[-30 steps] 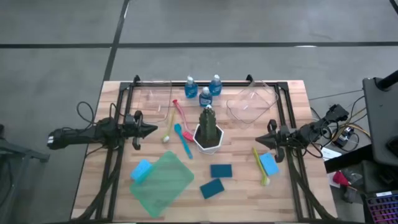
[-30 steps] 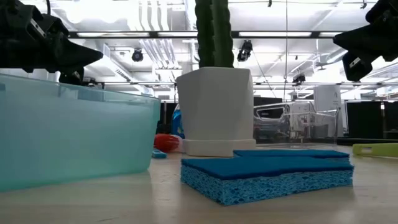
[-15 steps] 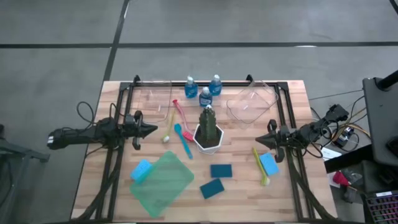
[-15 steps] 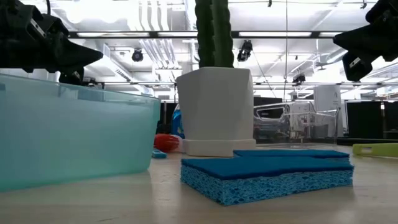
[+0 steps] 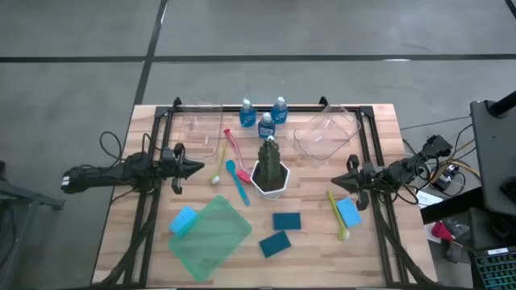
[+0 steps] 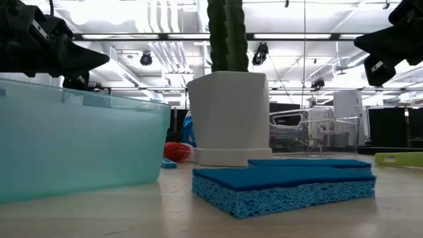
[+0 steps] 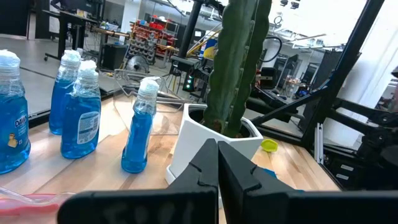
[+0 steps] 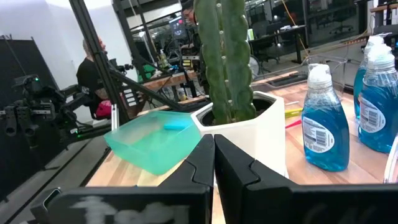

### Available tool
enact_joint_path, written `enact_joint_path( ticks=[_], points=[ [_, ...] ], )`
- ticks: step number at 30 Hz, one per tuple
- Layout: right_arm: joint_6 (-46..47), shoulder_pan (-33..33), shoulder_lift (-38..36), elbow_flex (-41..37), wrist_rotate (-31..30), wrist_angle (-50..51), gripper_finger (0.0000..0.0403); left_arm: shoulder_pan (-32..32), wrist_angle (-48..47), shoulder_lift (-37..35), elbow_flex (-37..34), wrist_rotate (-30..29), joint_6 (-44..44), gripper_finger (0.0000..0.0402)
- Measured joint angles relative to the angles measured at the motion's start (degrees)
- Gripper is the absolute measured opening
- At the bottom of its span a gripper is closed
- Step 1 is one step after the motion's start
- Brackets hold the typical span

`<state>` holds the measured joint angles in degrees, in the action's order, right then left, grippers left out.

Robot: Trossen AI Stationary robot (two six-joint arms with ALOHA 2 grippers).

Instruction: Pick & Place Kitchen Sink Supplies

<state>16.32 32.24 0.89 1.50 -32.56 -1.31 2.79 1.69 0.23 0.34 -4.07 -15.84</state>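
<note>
Three blue bottles [image 5: 266, 125] with white caps stand near the far edge, behind the cactus pot [image 5: 271, 169]. Red [image 5: 234, 151], yellow [image 5: 217, 165] and blue [image 5: 239, 182] brushes lie left of the pot, and a lime brush [image 5: 337, 214] lies to its right. A light-blue sponge [image 5: 183, 220] rests by the green sheet [image 5: 211, 236]. Two teal sponges [image 5: 286, 221] [image 5: 275, 243] lie near the front, and another light-blue sponge [image 5: 349, 212] lies by the lime brush. My left gripper [image 5: 199, 169] hovers shut left of the brushes. My right gripper [image 5: 334, 182] hovers shut right of the pot.
Two clear containers sit at the far side, one on the left [image 5: 201, 129] and one on the right [image 5: 325, 135]. Black frame rails [image 5: 153, 201] run along both table sides under the arms. Bare wood lies between the pot and the right gripper.
</note>
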Motion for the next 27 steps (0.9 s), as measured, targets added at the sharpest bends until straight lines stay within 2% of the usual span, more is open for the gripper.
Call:
enact_joint_path(
  ticks=[9,13,18,24,27],
  points=[
    [1.3,0.0,0.0,0.0,0.0,0.0,0.0009,0.0,0.0,0.0,0.0,0.0,0.0,0.0000],
    [13.9,0.0,0.0,0.0,-0.7,-0.8,0.0009,0.0,0.0,0.0,0.0,0.0,0.0,0.0000],
    [34.6,0.0,0.0,0.1,-0.3,-0.9,0.0009,0.0,0.0,0.0,0.0,0.0,0.0,0.0000],
    [41.0,0.0,-0.1,1.5,-0.9,-1.1,0.0009,0.0,0.0,0.0,0.0,0.0,0.0,0.0000],
    [42.4,0.0,-0.1,2.6,-6.6,-0.7,0.0009,0.0,0.0,0.0,0.0,0.0,0.0,0.0000]
  ],
)
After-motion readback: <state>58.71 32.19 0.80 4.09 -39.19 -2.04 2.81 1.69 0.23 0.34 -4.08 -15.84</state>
